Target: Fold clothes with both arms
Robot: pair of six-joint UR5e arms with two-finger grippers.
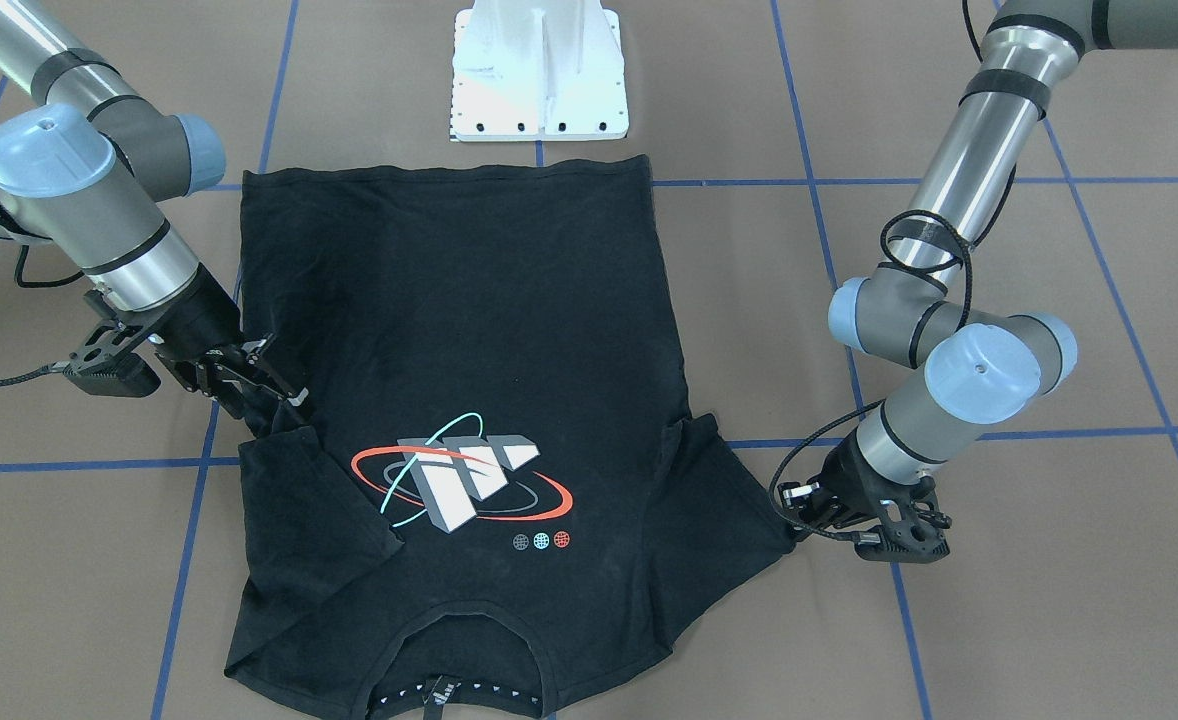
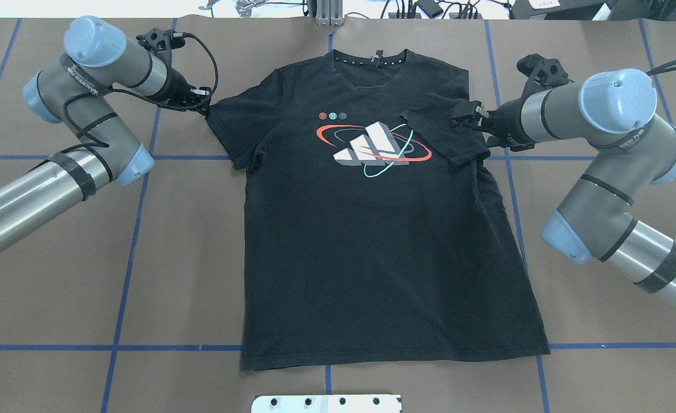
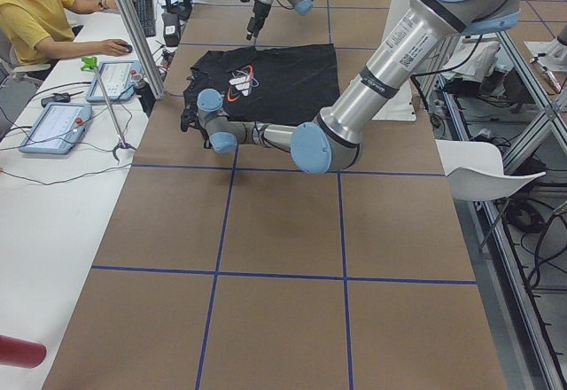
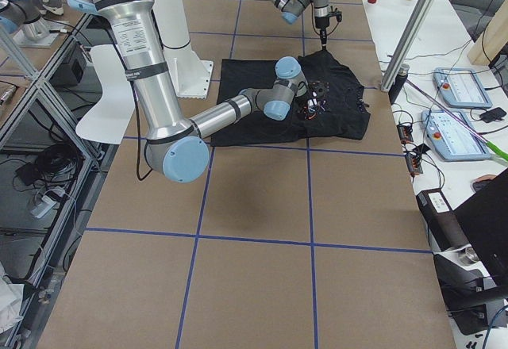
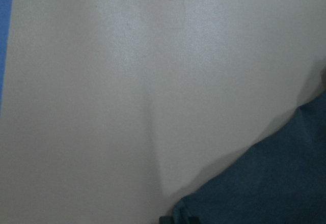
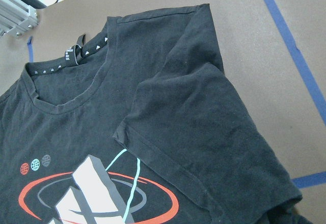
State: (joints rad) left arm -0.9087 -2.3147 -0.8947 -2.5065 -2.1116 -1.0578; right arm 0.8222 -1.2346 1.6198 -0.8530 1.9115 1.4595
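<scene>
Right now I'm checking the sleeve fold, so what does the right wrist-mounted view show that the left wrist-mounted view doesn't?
Only the right wrist view shows the sleeve folded inward onto the chest, the collar, the logo and three dots. Only the left wrist view shows a close, mostly bare stretch of table, with just an edge of the T-shirt in its lower right corner. Both show black shirt fabric, brown table surface and blue tape.

Black T-shirt [image 2: 384,246] flat, logo up, collar away from robot, right-side sleeve [image 2: 447,135] folded in over chest. Left arm [image 2: 57,183] at opposite sleeve tip, right arm [image 2: 607,178] at fold.
</scene>
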